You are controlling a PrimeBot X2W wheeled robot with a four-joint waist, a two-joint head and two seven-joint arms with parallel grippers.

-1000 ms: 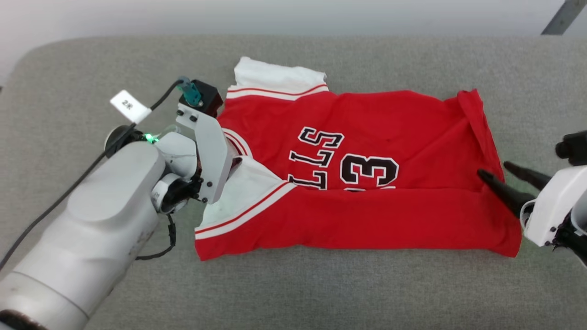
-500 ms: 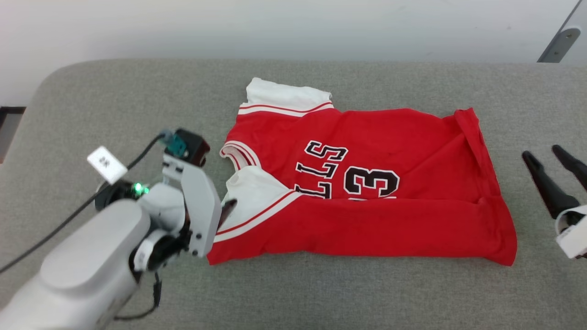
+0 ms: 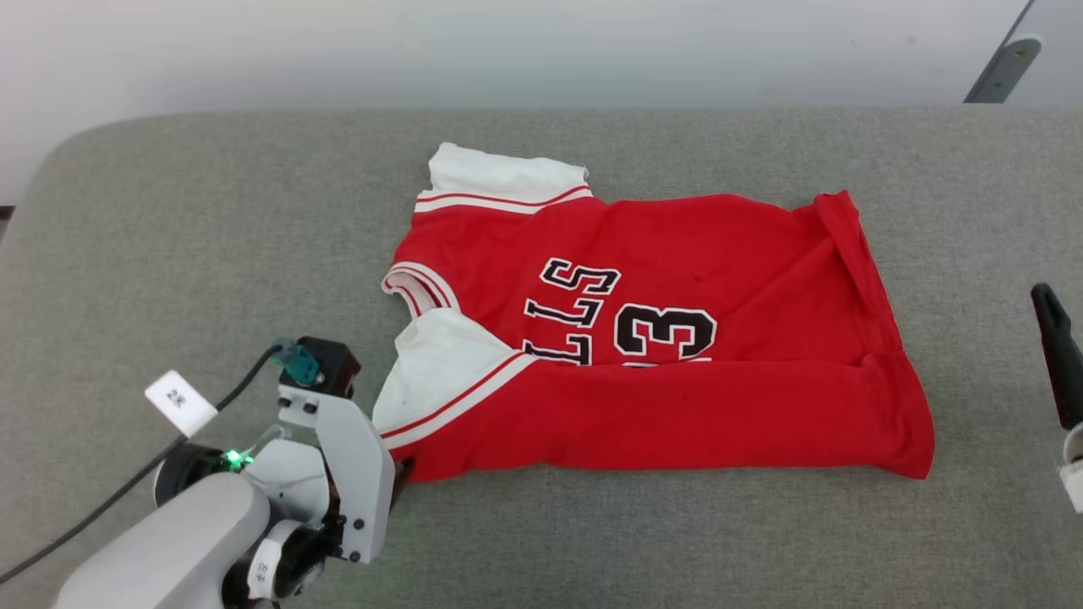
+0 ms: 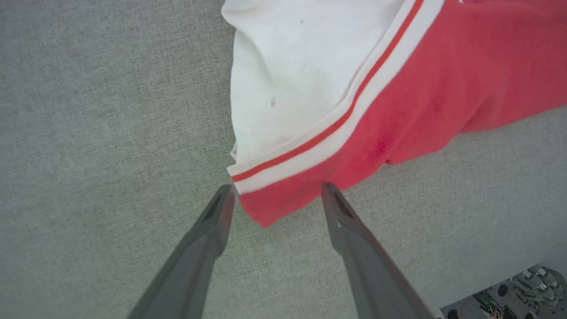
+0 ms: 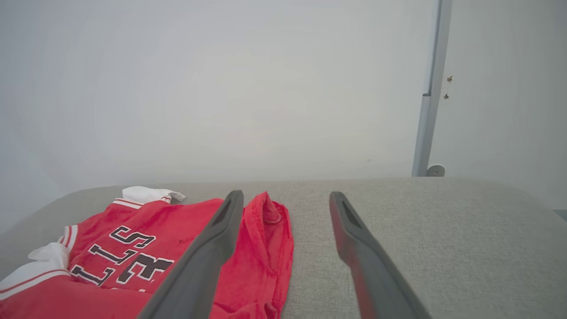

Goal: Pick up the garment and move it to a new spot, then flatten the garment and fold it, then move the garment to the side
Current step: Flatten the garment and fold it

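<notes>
The garment (image 3: 677, 338) is a bright red jersey with white panels, stripe trim and black lettering. It lies flat on the grey padded surface (image 3: 211, 220) with its near long edge folded over. My left gripper (image 3: 399, 474) sits at the garment's near left corner. In the left wrist view the left gripper (image 4: 278, 188) is open, and the red corner of the garment (image 4: 398, 97) lies between its fingertips, not pinched. One dark finger (image 3: 1058, 355) of my right gripper shows at the right edge, away from the hem. My right gripper (image 5: 285, 195) is open and holds nothing, with the garment (image 5: 133, 239) to its left.
A pale wall runs behind the surface, with a grey metal post (image 3: 1003, 68) at the upper right. A black cable with a white tag (image 3: 179, 402) trails from my left arm. Bare grey padding lies left, right and in front of the garment.
Both grippers have drawn back off the garment: the left from the armhole to the near left corner, the right off the right hem toward the right edge. The head view has also shifted.
</notes>
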